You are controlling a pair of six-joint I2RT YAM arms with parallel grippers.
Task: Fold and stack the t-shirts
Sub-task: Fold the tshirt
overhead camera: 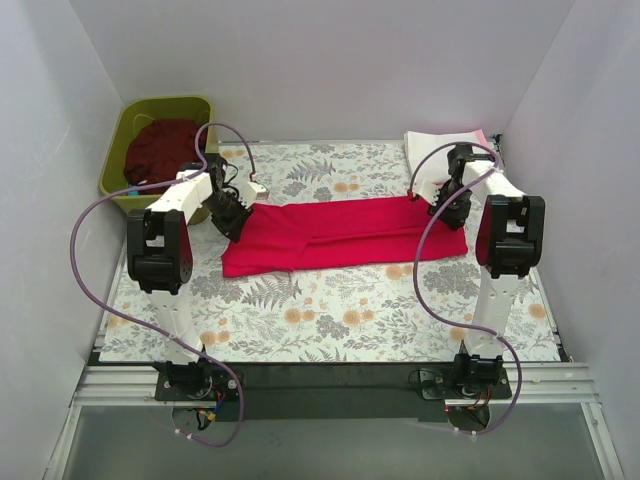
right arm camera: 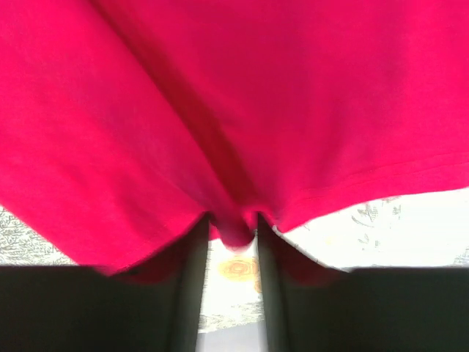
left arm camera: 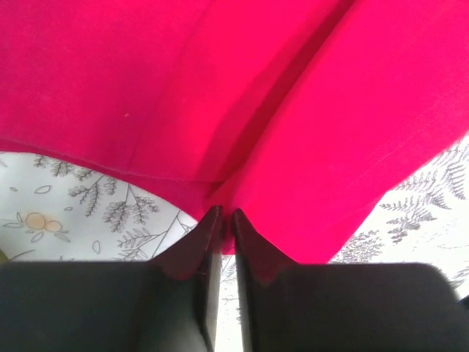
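From above, the red t-shirt lies flattened into a long band on the floral table cloth. Its long axis runs left to right across the table. The left end is broader and reaches slightly nearer the arm bases than the right end. The left gripper sits near the middle of the band's left end and the right gripper near the middle of its right end, both down at the cloth. A white t-shirt lies folded in the far right corner of the table, with a sliver of a pale pink t-shirt showing at its right edge. A dark maroon t-shirt is heaped in the olive-green tub at the far left.

In the left wrist view, the two fingers stand almost together, pinching a fold of the red fabric at their tips. A crease runs away from the pinch, and the hem curves over the floral print.

In the right wrist view, the fingers stand a narrow way apart with a small bunch of red fabric caught between the tips. A stitched hem runs off to the right.
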